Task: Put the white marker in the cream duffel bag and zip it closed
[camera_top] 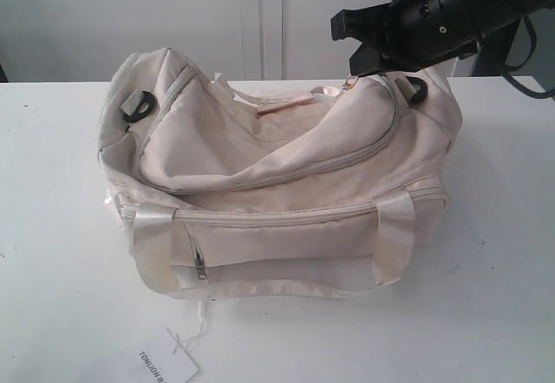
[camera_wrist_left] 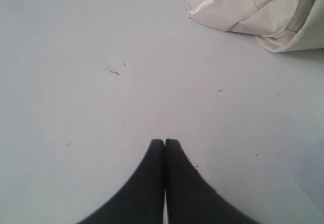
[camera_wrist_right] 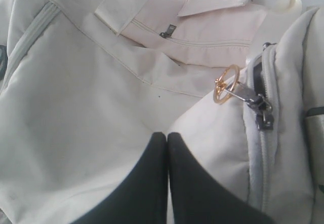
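Note:
The cream duffel bag (camera_top: 277, 184) lies in the middle of the white table (camera_top: 52, 253), its top flap sagging inward. In the right wrist view the bag (camera_wrist_right: 76, 107) gapes, showing the lining and an inner pocket zip (camera_wrist_right: 167, 30). The gold ring zip pull (camera_wrist_right: 226, 83) hangs off the slider at the bag's right end (camera_top: 349, 82). My right gripper (camera_wrist_right: 167, 134) is shut and empty, hovering just above the fabric beside that ring (camera_top: 354, 64). My left gripper (camera_wrist_left: 164, 142) is shut and empty, over bare table near a corner of the bag (camera_wrist_left: 263, 11). The white marker is out of view.
A white paper tag (camera_top: 165, 366) on a string lies at the table's front edge before the bag. Satin handles (camera_top: 156, 236) drape over the bag's front, by a pocket zip pull (camera_top: 200, 266). Black strap rings (camera_top: 139, 106) sit at both ends. A white wall stands behind.

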Available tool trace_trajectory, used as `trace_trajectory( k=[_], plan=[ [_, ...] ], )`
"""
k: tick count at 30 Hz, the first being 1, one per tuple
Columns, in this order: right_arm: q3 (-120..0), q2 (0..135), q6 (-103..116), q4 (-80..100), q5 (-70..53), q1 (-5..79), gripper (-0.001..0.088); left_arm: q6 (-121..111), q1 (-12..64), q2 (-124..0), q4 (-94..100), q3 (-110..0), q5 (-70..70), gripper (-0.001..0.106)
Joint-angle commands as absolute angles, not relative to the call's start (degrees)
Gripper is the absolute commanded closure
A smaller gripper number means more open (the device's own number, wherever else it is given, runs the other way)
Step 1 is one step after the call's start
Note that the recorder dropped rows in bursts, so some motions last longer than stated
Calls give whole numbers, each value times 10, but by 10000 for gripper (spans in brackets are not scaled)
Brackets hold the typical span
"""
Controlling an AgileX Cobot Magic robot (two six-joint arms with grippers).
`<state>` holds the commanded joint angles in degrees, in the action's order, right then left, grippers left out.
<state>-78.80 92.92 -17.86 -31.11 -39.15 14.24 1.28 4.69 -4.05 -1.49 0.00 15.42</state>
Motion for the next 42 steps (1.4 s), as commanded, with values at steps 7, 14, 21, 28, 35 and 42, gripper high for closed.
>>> trace_trajectory(
  k=[7, 14, 21, 28, 35, 42],
  plan=[
    [-788, 929, -179, -311, -392, 142, 868, 14, 47, -41, -15, 0, 154, 1053],
    [-788, 929, -179, -311, -392, 142, 868, 14, 47, -41, -15, 0, 154, 1053],
    [-788, 929, -179, -311, -392, 142, 868, 14, 47, -41, -15, 0, 154, 1053],
    [-788, 932, -179, -311, -392, 142, 868, 14, 47, -41, -15, 0, 154, 1053],
    [-788, 920, -179, -311, -392, 142, 868, 14, 47, -41, -15, 0, 154, 1053],
    [-779, 873, -179, -311, -389, 142, 868, 14, 47, -41, -15, 0, 154, 1053]
  ],
)
